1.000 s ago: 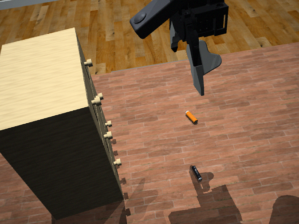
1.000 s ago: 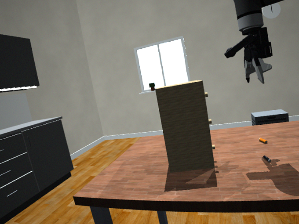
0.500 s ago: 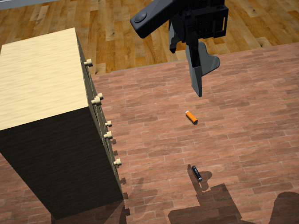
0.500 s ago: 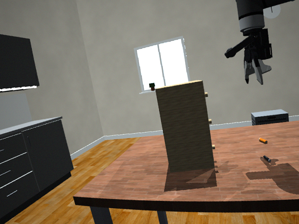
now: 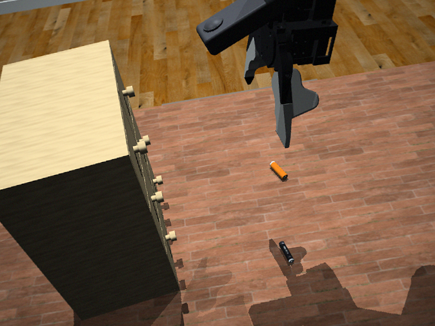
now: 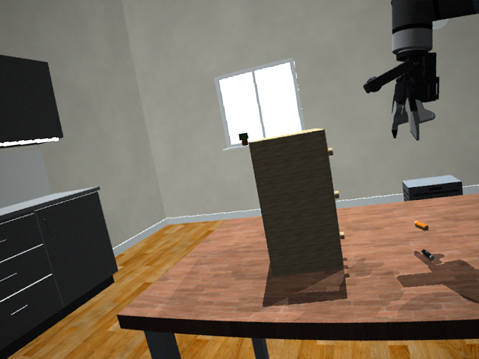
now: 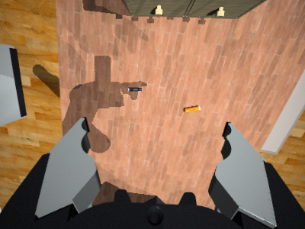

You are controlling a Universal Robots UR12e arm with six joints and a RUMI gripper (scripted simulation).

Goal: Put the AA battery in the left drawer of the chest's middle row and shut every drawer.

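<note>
The wooden chest (image 5: 50, 118) (image 6: 296, 201) stands upright on the left of the brick-patterned table (image 5: 380, 174) (image 6: 224, 267). Its drawers face right and all look shut. Only its lowest edge with two knobs shows in the wrist view (image 7: 171, 5). Two small batteries lie on the table in front of the drawers. One is an orange battery (image 5: 278, 170) (image 6: 421, 225) (image 7: 191, 109). The other is a thinner black battery (image 5: 286, 252) (image 6: 427, 254) (image 7: 134, 89), nearer the front and in the arm's shadow. My gripper (image 5: 267, 113) (image 6: 405, 135) (image 7: 155, 120) is open and empty. It points down, high above the table near the orange battery.
A grey box (image 6: 432, 186) stands on the floor behind the table. Dark kitchen cabinets (image 6: 10, 255) line the left wall. The table's far edge runs just behind the gripper in the top view.
</note>
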